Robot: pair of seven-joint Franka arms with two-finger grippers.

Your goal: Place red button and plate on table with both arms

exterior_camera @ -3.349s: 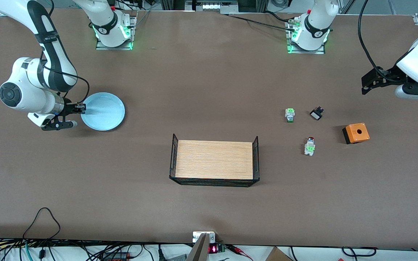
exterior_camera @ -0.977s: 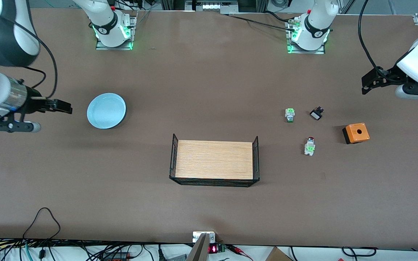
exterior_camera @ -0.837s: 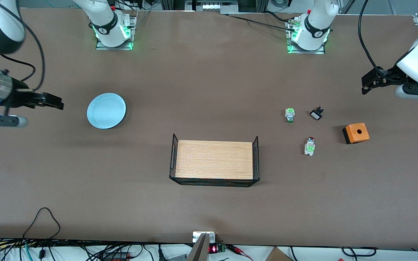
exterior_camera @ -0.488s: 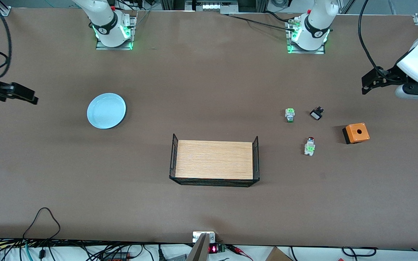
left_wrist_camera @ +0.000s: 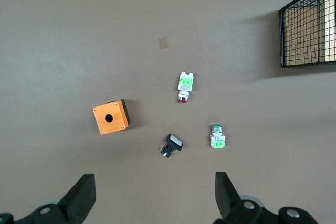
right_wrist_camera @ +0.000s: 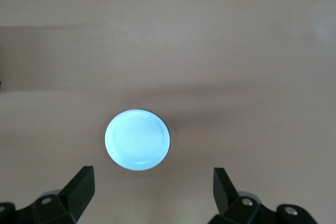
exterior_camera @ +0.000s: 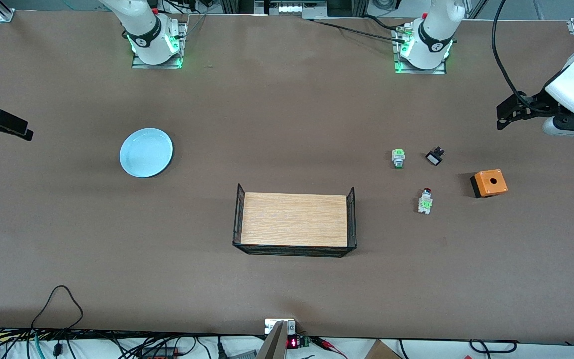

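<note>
The pale-blue plate (exterior_camera: pixel 146 152) lies flat on the brown table (exterior_camera: pixel 287 114) toward the right arm's end; it also shows in the right wrist view (right_wrist_camera: pixel 137 139). My right gripper (right_wrist_camera: pixel 152 190) is open and empty, high up and apart from the plate, at the table's edge in the front view (exterior_camera: pixel 15 128). The red button (exterior_camera: pixel 425 200) lies on the table toward the left arm's end; it also shows in the left wrist view (left_wrist_camera: pixel 185 85). My left gripper (exterior_camera: pixel 501 117) is open and empty and waits high over that end (left_wrist_camera: pixel 155 192).
A wooden tray with black wire ends (exterior_camera: pixel 294 219) stands mid-table, nearer the front camera. Beside the red button lie a green-tipped part (exterior_camera: pixel 398 158), a small black part (exterior_camera: pixel 434 156) and an orange box with a hole (exterior_camera: pixel 489 182).
My right gripper has let go of the plate, risen and drawn back to the table's edge. The plate stays flat on the table. The left arm has not moved.
</note>
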